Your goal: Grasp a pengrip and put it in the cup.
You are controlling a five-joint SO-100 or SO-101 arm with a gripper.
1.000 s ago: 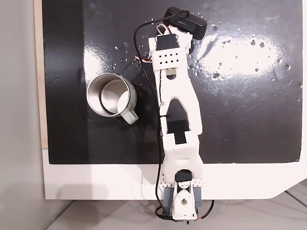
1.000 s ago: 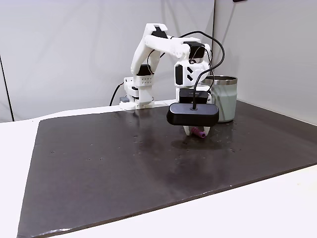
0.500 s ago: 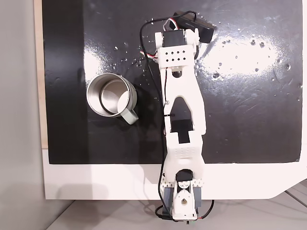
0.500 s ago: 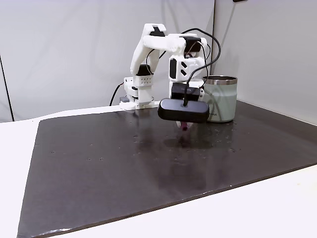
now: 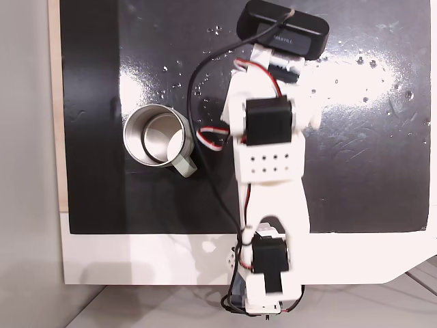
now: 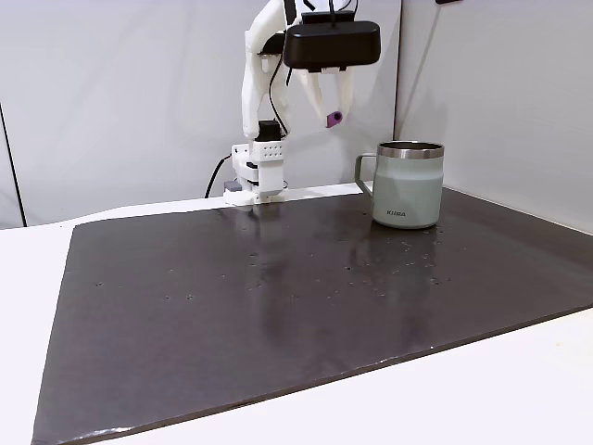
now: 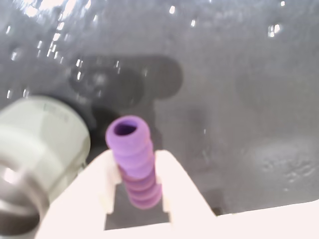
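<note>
Since a second ago the arm has been rising from the black mat, carrying the pengrip (image 6: 333, 118) up with it — in a fixed view from the side it is now hanging high above the table (image 6: 28, 278), well over the level of the cup's rim. The jaws (image 7: 135, 185) are closing snugly on the purple ribbed tube, one white finger (image 7: 172, 181) pressing each side, and its open end is poking out past the fingertips in the wrist view. From the side, the gripper is sitting just beneath the black wrist camera (image 6: 332, 44), with the tube showing at the fingers' tips.

The cup (image 6: 407, 184) — a steel mug with a pale green body and a handle pointing toward the arm — is standing upright on the mat (image 6: 278, 306), well to the right of the gripper and much lower. In a fixed view from above, the mug (image 5: 158, 140) is lying left of the arm, its shiny inside open, and red-and-black cables (image 5: 205, 137) are looping between arm and mug. In the wrist view the mug (image 7: 40, 149) is appearing blurred at lower left, beside the jaws. Small water droplets are glinting across the mat.
</note>
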